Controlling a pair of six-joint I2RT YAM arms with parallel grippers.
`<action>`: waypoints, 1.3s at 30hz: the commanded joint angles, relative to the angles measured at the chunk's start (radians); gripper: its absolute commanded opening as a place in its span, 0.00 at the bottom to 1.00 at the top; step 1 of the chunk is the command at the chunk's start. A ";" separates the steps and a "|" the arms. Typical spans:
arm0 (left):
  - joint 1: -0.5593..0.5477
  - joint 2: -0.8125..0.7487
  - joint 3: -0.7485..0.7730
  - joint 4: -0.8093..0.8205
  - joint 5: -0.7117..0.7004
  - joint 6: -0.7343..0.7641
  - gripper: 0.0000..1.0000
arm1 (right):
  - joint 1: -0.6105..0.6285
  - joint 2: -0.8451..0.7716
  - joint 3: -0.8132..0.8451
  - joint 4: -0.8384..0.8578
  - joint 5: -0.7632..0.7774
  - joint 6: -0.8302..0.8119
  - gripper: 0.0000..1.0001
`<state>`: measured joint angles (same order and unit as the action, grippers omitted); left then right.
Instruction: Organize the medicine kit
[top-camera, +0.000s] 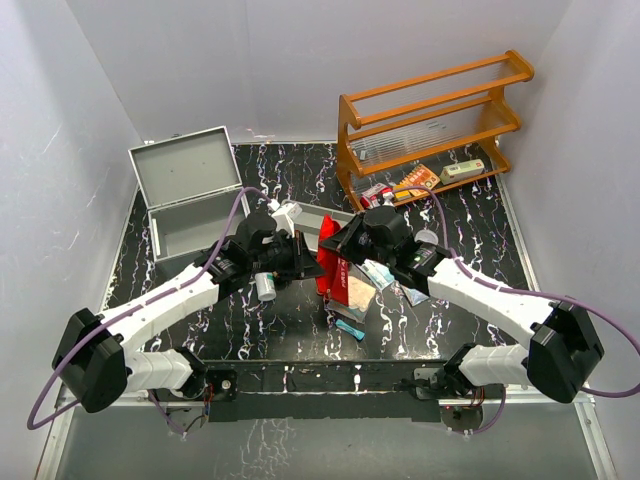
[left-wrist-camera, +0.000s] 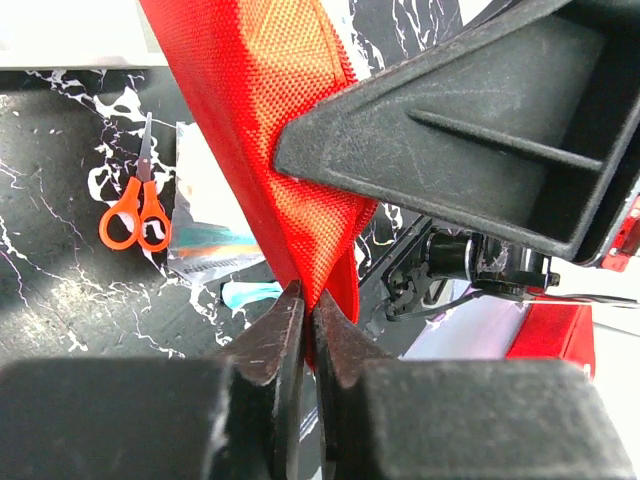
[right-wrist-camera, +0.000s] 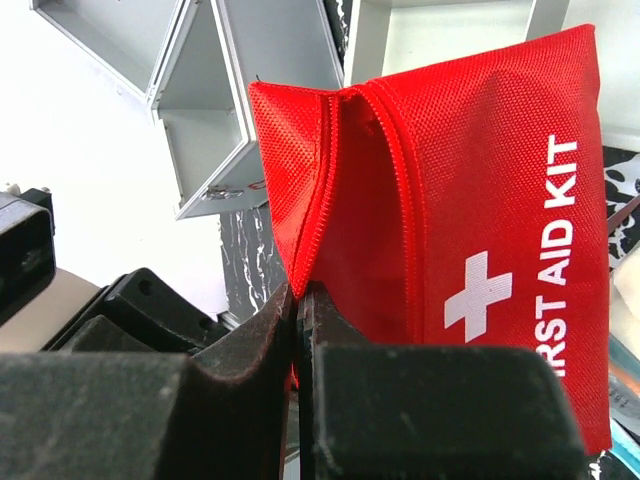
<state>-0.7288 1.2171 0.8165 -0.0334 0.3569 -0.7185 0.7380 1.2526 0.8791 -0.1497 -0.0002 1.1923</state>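
— Top external checked first: found the medicine kit (top-camera: 185, 195) at the far-left back of the worktop (top-camera: 300, 330), lid raised, well apart from both claws.

— And placed the claws where?

— Spotted the left claw (top-camera: 300, 256) and the right claw (top-camera: 338, 250) near mid-worktop, meeting at a red pouch (top-camera: 328, 265), to the right of the kit and nearer the bases.

— Clenched or released?

— Clenched, both. From the left wrist, saw the left claw (left-wrist-camera: 307, 300) pinching a lower edge of the pouch (left-wrist-camera: 270, 110), jaws almost touching with fabric between. From the right wrist, saw the right claw (right-wrist-camera: 297, 300) nipping a corner of the pouch (right-wrist-camera: 450, 230), lettered FIRST AID KIT beside a white cross.

— Caught the kit from the wrists at all?

— Only from the right wrist: glimpsed it (right-wrist-camera: 200, 130) beyond the pouch, upper left, cut off by the frame edge. Could make out a latch there.

— Anything else hidden?

— Lost most of the pouch behind the two wrists from above. Noticed orange scissors (left-wrist-camera: 135, 215) flat on the worktop, just beside a clear packet (left-wrist-camera: 215, 240), itself partly covered by the pouch.

— Arm poses?

— Saw both arms stretched inward from the near corners, forearms converging, wrists face to face with the pouch on edge between them.
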 joint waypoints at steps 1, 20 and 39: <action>-0.001 -0.001 0.005 -0.001 -0.024 0.037 0.00 | 0.004 0.010 0.045 0.011 0.007 -0.041 0.00; -0.001 0.022 0.086 -0.167 -0.085 0.167 0.00 | 0.004 0.098 0.263 -0.380 0.198 -0.374 0.42; -0.001 0.024 0.096 -0.181 -0.058 0.185 0.00 | 0.027 0.297 0.328 -0.317 0.067 -0.485 0.37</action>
<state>-0.7288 1.2495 0.8719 -0.2035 0.2783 -0.5434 0.7551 1.5414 1.1522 -0.5087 0.0414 0.7166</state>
